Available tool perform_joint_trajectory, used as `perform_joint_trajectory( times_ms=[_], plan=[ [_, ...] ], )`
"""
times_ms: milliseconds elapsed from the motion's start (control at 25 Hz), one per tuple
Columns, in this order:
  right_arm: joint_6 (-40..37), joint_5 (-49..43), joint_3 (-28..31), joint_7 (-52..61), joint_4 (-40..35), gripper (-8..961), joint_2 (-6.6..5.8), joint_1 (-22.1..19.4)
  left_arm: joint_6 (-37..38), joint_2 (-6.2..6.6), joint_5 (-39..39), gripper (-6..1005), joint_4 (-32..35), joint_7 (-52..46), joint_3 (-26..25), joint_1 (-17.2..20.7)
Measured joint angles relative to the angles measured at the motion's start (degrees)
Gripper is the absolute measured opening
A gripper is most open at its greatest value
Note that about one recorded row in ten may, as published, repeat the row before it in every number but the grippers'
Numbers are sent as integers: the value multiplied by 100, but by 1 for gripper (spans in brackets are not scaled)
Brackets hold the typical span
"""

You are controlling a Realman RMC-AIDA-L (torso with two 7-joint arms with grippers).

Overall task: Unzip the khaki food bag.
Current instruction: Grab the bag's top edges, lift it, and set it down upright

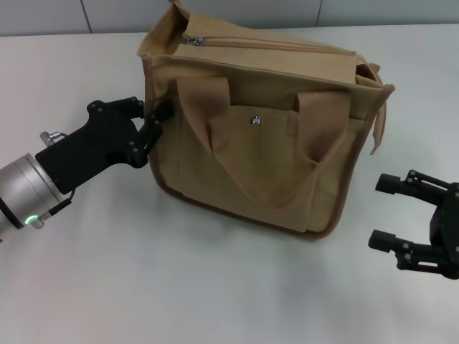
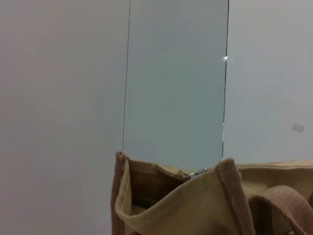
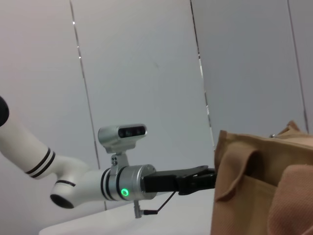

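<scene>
Left claw [image 1: 153,118] at the khaki food bag's [image 1: 265,150] side, grip unclear — right claw [image 1: 391,213] apart; zipper pull [image 2: 197,173] close up only from left wrist.

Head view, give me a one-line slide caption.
Left gripper pinches the side edge of the boxy tan canvas bag; right gripper waits open beside it.

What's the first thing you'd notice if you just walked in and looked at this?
The big khaki food bag standing mid-table, zipper pull at its far left end. The left end effector pinches the bag's left side edge, and the right end effector waits open beside its right side.
</scene>
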Motion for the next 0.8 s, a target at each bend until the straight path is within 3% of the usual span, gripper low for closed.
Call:
perform_joint_trajectory(
  times_ms=[240,560,600,680,720,760,800],
  plan=[
    [3,653,5,-4,1,830,42,-137,215,-1,-13,122,-1,-56,-40,0],
    [35,2798,21,-634,768,830,71,-407,618,42,-243,72,256,-181,-27,-141],
    [154,3541,90,-865,1220,830,95,-363,681,42,-243,72,411,-267,-22,-154],
    [230,3965,137,-1054,1526,829,110,-306,746,39,-243,72,574,-348,-12,-167],
    [345,4644,193,-1442,2192,829,118,-105,868,37,-243,72,828,-454,36,-183],
    [345,4644,193,-1442,2192,829,118,-105,868,37,-243,72,828,-454,36,-183],
    [383,4881,190,-1674,2508,829,116,144,941,39,-243,72,973,-490,91,-199]
  ],
)
